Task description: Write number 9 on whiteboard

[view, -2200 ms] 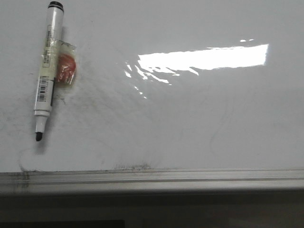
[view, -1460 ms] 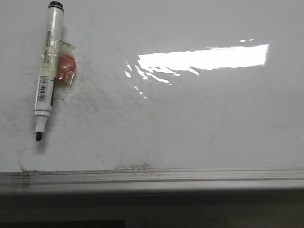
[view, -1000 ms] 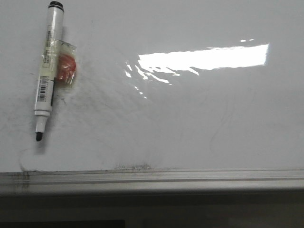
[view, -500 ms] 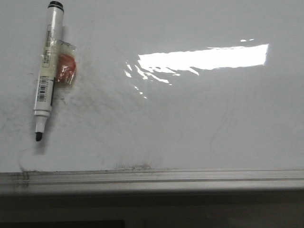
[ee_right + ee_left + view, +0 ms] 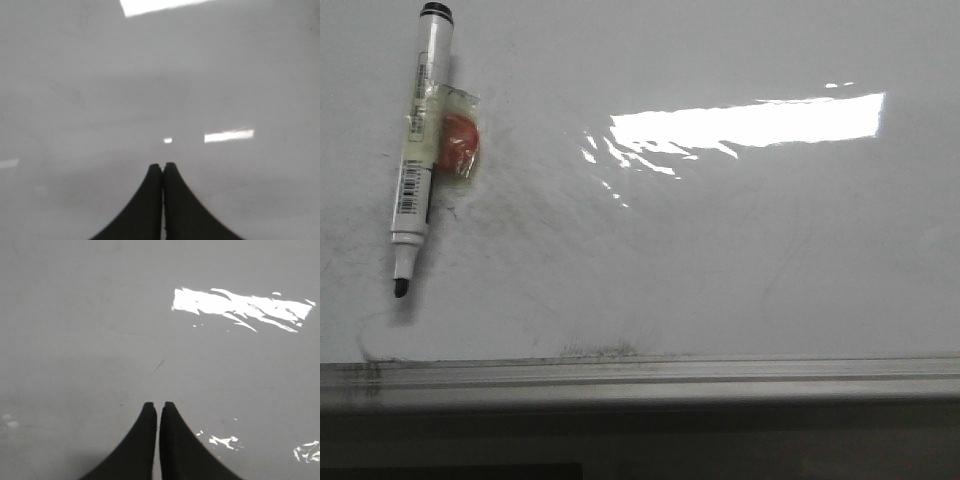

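The whiteboard (image 5: 720, 240) fills the front view, glossy white with faint grey smudges and a grey metal rail (image 5: 640, 375) along its near edge. No drawn number 9 shows on it. A white marker (image 5: 420, 150) with a black tip pointing toward the rail lies uncapped at the far left, an orange-red piece (image 5: 458, 145) in clear wrap taped to its side. Neither gripper shows in the front view. My left gripper (image 5: 156, 404) is shut and empty over bare board. My right gripper (image 5: 162, 165) is shut and empty over bare board.
A bright glare patch (image 5: 750, 120) lies on the board's right half. Dark smudges sit by the rail (image 5: 600, 351) and at the lower left corner (image 5: 365, 350). A short thin dark stroke (image 5: 156, 368) shows in the left wrist view.
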